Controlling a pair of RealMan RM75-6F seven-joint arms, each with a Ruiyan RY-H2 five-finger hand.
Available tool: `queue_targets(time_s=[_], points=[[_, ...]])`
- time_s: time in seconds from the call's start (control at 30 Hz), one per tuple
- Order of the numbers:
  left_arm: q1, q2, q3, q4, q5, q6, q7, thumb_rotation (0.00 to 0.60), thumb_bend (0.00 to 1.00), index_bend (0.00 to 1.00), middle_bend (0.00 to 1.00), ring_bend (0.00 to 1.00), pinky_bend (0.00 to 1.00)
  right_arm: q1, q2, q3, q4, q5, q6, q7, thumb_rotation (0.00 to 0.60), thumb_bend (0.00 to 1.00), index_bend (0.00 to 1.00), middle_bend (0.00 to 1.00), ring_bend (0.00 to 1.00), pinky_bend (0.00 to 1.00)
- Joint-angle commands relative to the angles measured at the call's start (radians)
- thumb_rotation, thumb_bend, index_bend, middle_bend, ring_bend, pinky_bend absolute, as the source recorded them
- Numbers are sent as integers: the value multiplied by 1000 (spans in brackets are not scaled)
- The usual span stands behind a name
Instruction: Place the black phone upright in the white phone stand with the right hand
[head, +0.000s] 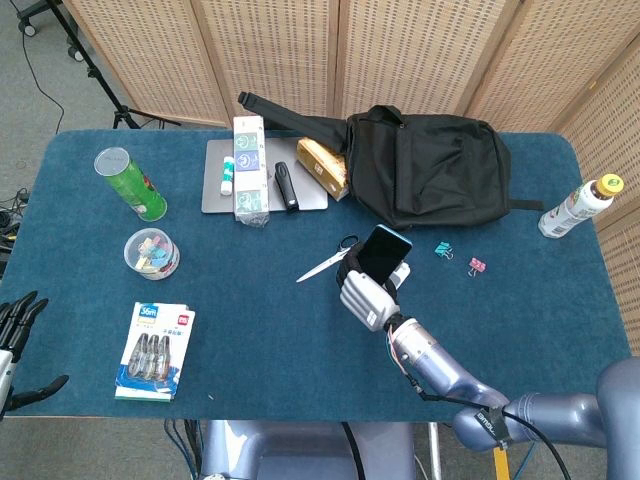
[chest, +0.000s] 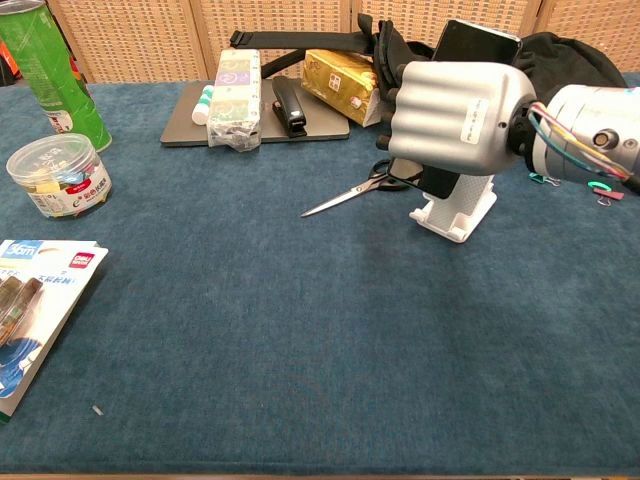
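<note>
At centre frame in the head view, right hand (head: 367, 297) is wrapped round the black phone (head: 380, 254), fingers closed on its lower half, top edge sticking up clear of the knuckles; chest view shows the same grip, phone (chest: 474, 40) poking out above the hand (chest: 455, 113) at upper right. White phone stand (chest: 455, 211) sits directly under the hand, only its base and front lip showing, rest hidden behind the palm. Can't tell if the phone's bottom edge is in the cradle yet or just above it. Risks from here, my read: hand blocks the head view of the slot, so the edge could land on the lip and skid off; stand looks light, a sideways push would shove or tip it toward the scissors (chest: 360, 187) just left of it; letting go while the phone is tilted could drop it flat. Left hand (head: 17, 330) at lower left edge, fingers spread, holding nothing
</note>
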Motion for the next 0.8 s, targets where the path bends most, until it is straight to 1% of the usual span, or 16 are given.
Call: queue_targets(time_s=[0.03, 0.27, 0.53, 0.8], points=[[0, 0, 1, 1, 2, 1, -2, 600, 0, 0, 0, 0, 0, 5, -8, -17, 11, 5, 3, -18, 600, 543, 604, 475, 430, 432], [2, -1, 0, 3, 2, 3, -2, 600, 0, 0, 0, 0, 0, 3, -38, -27, 38, 14, 30, -27, 600, 543, 604, 467, 430, 432], [-1, -2, -3, 3, -5, -4, 0, 600, 0, 0, 0, 0, 0, -7, -98, -45, 69, 80, 90, -119, 600, 530, 604, 444, 430, 432], [-1, -2, -3, 1, -8, -6, -2, 600, 0, 0, 0, 0, 0, -7, -133, -64, 95, 92, 101, -128, 600, 520, 604, 406, 430, 432]])
